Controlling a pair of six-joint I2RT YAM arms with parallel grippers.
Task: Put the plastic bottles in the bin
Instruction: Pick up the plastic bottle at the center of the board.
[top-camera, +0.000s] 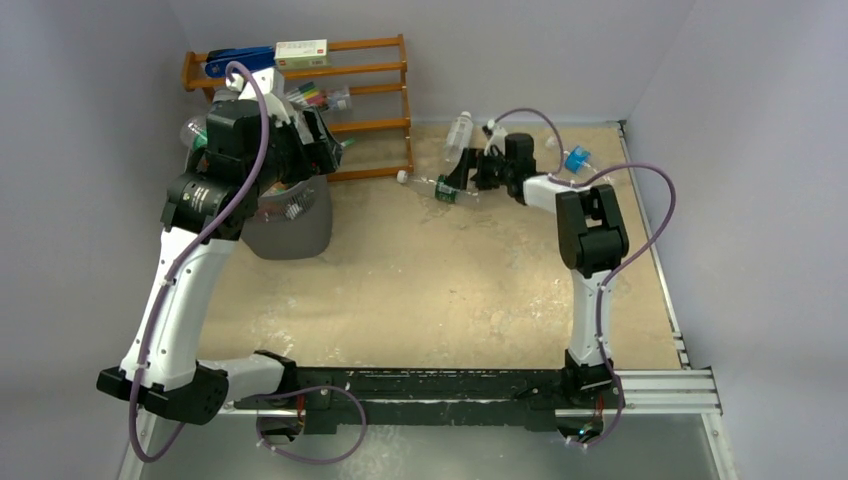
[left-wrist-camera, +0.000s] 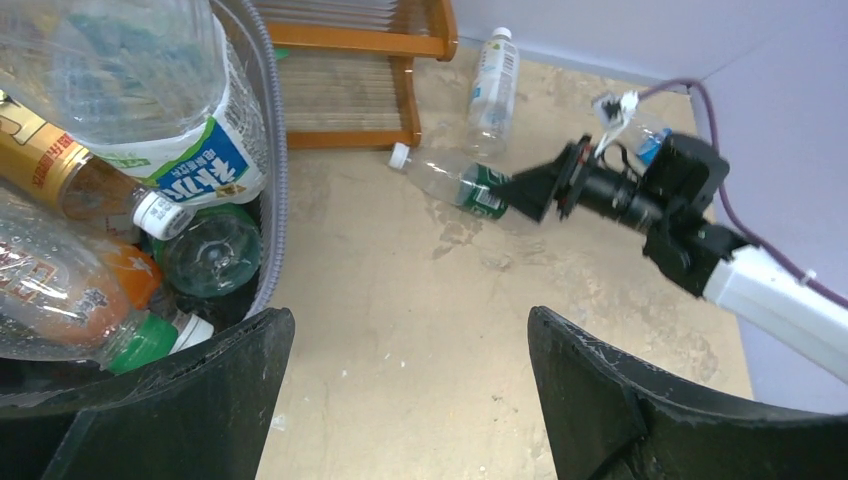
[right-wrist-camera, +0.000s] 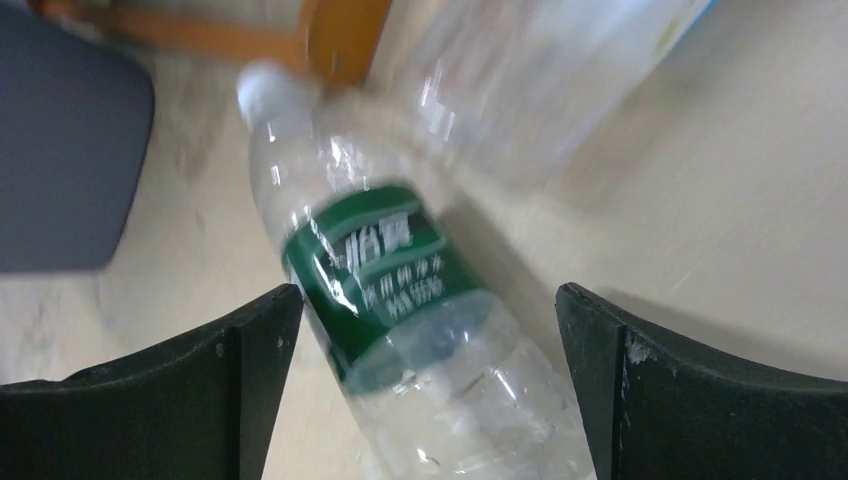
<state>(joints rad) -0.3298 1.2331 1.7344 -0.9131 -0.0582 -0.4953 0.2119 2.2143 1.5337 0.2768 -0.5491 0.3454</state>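
One bin: grey, on the outer side of the left gripper's left finger, with its rim just beside that finger. A careless swing could clip the rim and shove the bin aside.
Wooden rack: beyond both pairs of fingers. A nudged bottle could roll against its foot, which would be awkward to reach.
Bottles in the bin: heaped close to the rim. Another dropped on top may well bounce or slide out.
Left gripper: fingers wide with nothing between them; only the table shows through the gap.
Right gripper: fingers wide, straddling a bottle but not pinching it.
Green-label bottle: on its side on the table between the right fingers, cap pointing away toward the rack. It is round, thin and clear, so an off-centre squeeze could squirt it out or crush it.
White-label bottle: near, just past the right fingertips, where it could be knocked away.
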